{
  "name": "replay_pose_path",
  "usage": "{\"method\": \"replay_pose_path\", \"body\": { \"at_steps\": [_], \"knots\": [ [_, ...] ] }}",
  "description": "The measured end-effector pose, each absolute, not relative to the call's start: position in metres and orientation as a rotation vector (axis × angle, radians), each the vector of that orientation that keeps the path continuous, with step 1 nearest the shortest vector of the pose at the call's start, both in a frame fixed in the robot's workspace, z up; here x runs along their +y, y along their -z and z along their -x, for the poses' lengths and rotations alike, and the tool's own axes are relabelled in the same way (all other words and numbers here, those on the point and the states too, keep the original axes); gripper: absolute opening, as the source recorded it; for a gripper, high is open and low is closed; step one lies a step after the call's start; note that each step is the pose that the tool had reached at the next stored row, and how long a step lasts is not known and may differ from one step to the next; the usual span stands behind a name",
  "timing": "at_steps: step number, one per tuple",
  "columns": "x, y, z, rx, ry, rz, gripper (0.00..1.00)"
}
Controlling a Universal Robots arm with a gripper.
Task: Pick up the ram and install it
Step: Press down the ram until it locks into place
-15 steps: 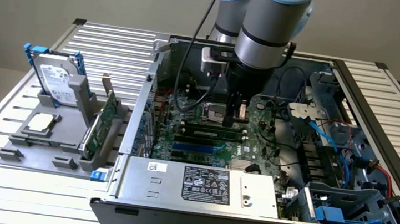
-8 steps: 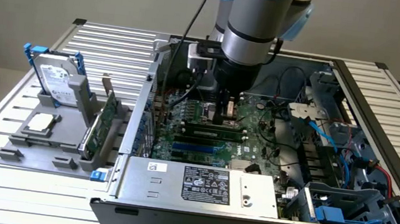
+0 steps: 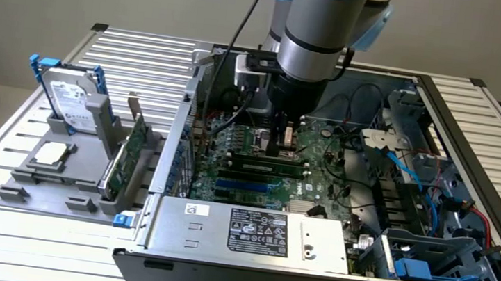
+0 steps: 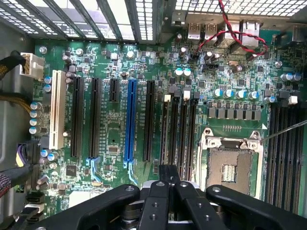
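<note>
Exterior view high, angled down, wrist view close above motherboard (image 4: 120, 129) (shared)

The ram (image 3: 267, 162) is a long, thin, flat circuit stick, dark green-black, with a row of black chips along its face. In the exterior view it stands on its long edge inside the open computer case, level, running across the green motherboard in line with the long black slot strips beside it. The closed jaws come down onto the middle of its upper edge. Whether it is fully seated cannot be told.
</note>
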State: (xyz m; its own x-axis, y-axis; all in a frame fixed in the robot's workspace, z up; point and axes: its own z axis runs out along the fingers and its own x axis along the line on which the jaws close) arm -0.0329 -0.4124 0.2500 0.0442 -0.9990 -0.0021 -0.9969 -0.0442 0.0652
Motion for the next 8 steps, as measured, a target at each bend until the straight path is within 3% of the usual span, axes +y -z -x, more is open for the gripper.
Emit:
{"method": "replay_pose_path", "body": {
  "at_steps": [8],
  "knots": [
    [-0.4124, -0.2499, 0.0329, -2.140, 0.072, -2.236, 0.11]
  ]
}}
